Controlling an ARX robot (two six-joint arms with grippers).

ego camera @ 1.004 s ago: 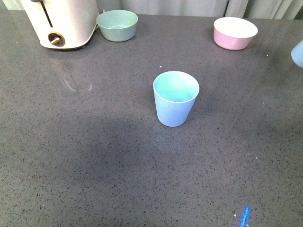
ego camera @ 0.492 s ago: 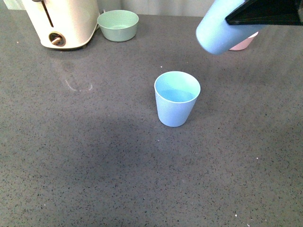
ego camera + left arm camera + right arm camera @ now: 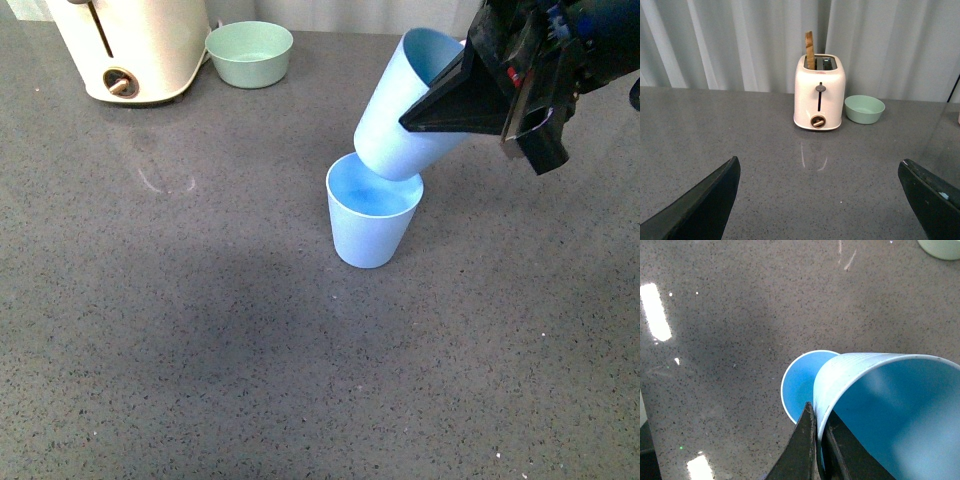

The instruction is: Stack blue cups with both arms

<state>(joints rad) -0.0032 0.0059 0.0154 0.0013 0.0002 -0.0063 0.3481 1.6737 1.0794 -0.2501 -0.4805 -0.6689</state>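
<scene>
Swinging in this last half-second, your right gripper [image 3: 432, 112], pinched on the tilted cup [image 3: 385, 132], has its base just over the standing cup [image 3: 368, 230], perhaps touching the rim: nesting is close. Your left gripper [image 3: 817, 200] gapes empty.

My right gripper [image 3: 440, 108] is black. The gripped cup [image 3: 398, 105] and the standing cup [image 3: 369, 238] are both light blue, deeper blue inside. The table [image 3: 150, 300] is dark grey with fine pale speckles; the toaster [image 3: 819, 92] cream, the bowl [image 3: 864, 109] mint green.
</scene>
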